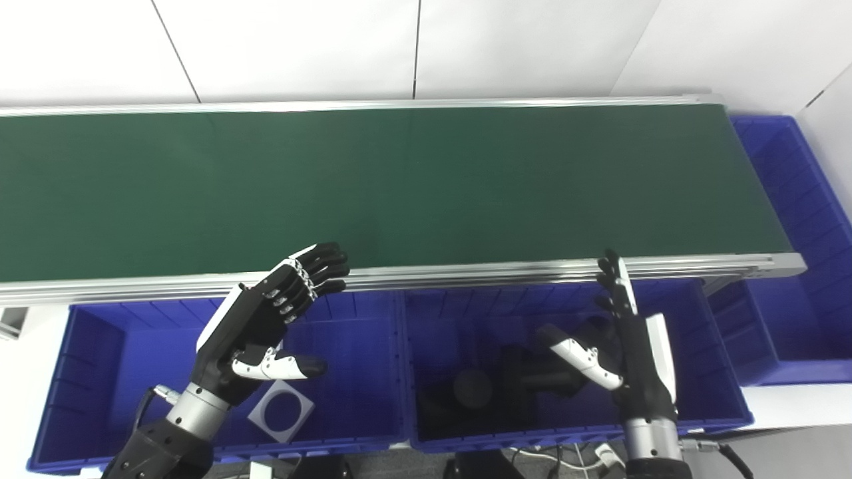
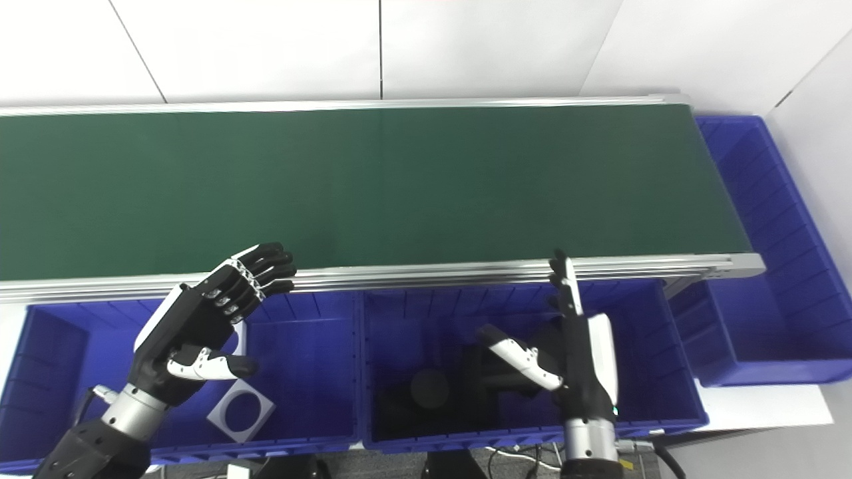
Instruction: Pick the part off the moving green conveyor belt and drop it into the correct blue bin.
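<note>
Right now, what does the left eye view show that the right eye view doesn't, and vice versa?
Only the left eye view: more wall left of the seam, and a bit of the conveyor's leftmost frame end by the left bin.

Only the right eye view: more white wall and floor right of the end bin.

Both: the green belt with no part on it, left hand open over the left bin holding a white square plate, right hand open over the middle bin with dark parts.

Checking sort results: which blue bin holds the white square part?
The left front bin, under the left hand. The middle bin holds dark parts; the end bin shows none.
</note>
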Motion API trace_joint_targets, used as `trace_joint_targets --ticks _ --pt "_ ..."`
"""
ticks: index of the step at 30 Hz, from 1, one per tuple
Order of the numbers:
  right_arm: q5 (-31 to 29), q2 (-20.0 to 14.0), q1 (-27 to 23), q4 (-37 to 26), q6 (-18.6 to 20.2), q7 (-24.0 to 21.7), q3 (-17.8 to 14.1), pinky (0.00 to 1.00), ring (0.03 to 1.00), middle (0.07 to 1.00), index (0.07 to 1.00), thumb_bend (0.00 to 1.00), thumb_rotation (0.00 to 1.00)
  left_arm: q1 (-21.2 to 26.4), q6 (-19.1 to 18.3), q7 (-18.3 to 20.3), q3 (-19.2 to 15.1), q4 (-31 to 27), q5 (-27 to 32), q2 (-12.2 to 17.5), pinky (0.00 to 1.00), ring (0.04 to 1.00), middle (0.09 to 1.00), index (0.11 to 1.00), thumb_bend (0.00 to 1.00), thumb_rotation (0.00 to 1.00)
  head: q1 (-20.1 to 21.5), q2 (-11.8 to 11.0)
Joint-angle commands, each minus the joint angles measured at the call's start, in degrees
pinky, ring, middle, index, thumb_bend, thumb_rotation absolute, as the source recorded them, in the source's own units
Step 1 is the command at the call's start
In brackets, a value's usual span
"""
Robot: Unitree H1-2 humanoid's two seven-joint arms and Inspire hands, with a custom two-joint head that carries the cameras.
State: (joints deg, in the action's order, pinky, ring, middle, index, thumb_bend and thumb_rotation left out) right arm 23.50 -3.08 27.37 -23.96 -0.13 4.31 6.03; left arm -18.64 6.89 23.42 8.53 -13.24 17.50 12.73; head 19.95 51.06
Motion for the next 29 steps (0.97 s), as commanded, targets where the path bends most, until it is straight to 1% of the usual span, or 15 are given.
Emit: trace_joint_targets --ticks 1,2,4,6,9,10,12,14,19,20,23,24,29 --pt "0.5 0.7 -1.6 -3.7 0.0 -1.7 1.9 0.8 0.883 0.922 0.962 0.86 0.68 0.1 1.1 0.0 0.3 -1.0 -0.3 -0.5 0.82 0.85 0.86 0.846 1.0 0.26 -0.9 -0.3" --pt "0.7 0.6 -2.2 -4.3 -0.1 -2.5 2.7 0.8 0.886 0.92 0.959 0.83 0.68 0.1 1.1 0.0 0.4 -1.0 -0.3 -0.6 0.82 0.851 0.861 0.846 1.0 0.26 -1.8 -0.7" --pt "0.6 0.8 -3.6 -5.2 -0.2 -4.0 4.4 0.78 0.878 0.914 0.942 0.78 0.68 0.0 1.1 0.0 0.5 -1.0 -0.4 -0.8 0.83 0.855 0.865 0.848 1.0 0.26 -2.0 -0.9" --pt "-0.2 1.0 -5.4 -4.9 -0.6 -5.5 6.3 0.78 0.871 0.906 0.932 0.77 0.68 -0.3 0.9 -0.2 0.7 -1.2 -0.9 -1.2 0.83 0.856 0.867 0.849 1.0 0.26 -3.8 -1.6" --pt "-1.0 1.1 -8.1 -3.3 -0.4 -7.7 9.2 0.77 0.853 0.889 0.91 0.77 0.69 -0.7 1.3 -0.4 1.0 -1.2 -1.9 -1.8 0.83 0.86 0.871 0.856 0.99 0.26 -5.9 -2.3" --pt "-1.3 1.0 -8.7 -2.7 -0.4 -8.3 9.8 0.76 0.848 0.886 0.905 0.78 0.7 -0.8 1.5 -0.5 1.1 -1.0 -2.2 -2.1 0.83 0.861 0.872 0.856 1.0 0.26 -7.5 -2.8" --pt "-1.9 0.7 -9.7 -1.3 -0.4 -9.4 10.9 0.75 0.842 0.878 0.897 0.79 0.71 -1.0 1.8 -0.8 1.3 -0.9 -2.8 -2.5 0.83 0.863 0.872 0.856 1.0 0.26 -8.6 -3.3" --pt "-2.6 0.2 -10.6 0.7 -1.4 -10.1 11.8 0.75 0.836 0.871 0.895 0.79 0.73 -1.3 2.2 -0.9 1.5 -0.6 -3.2 -2.9 0.83 0.865 0.873 0.855 1.0 0.26 -10.1 -3.9" --pt "-5.1 -0.6 -11.4 4.5 -2.7 -10.9 12.1 0.74 0.832 0.868 0.9 0.8 0.77 -1.5 2.8 -0.9 2.0 0.2 -3.8 -3.5 0.84 0.879 0.884 0.86 1.0 0.26 -12.6 -5.2" --pt "-6.0 -1.0 -11.4 5.6 -3.6 -11.0 11.9 0.74 0.831 0.869 0.9 0.8 0.77 -1.5 3.1 -1.0 2.1 0.5 -4.0 -3.8 0.84 0.882 0.887 0.862 1.0 0.26 -13.4 -5.8" --pt "-7.9 -1.9 -11.5 7.9 -5.9 -10.8 11.4 0.74 0.833 0.876 0.909 0.79 0.77 -1.5 3.7 -1.2 2.3 1.1 -4.2 -4.1 0.84 0.887 0.891 0.864 1.0 0.28 -14.1 -6.2" --pt "-8.5 -2.3 -11.5 8.7 -6.7 -10.7 11.2 0.74 0.834 0.878 0.91 0.79 0.77 -1.5 3.9 -1.2 2.3 1.4 -4.4 -4.1 0.84 0.889 0.893 0.866 1.0 0.28 -14.6 -6.6" --pt "-10.6 -3.4 -11.0 11.6 -10.5 -10.1 10.2 0.74 0.836 0.88 0.904 0.77 0.75 -1.4 4.9 -1.7 2.1 2.1 -5.5 -4.5 0.85 0.897 0.9 0.878 1.0 0.3 -15.1 -7.3"
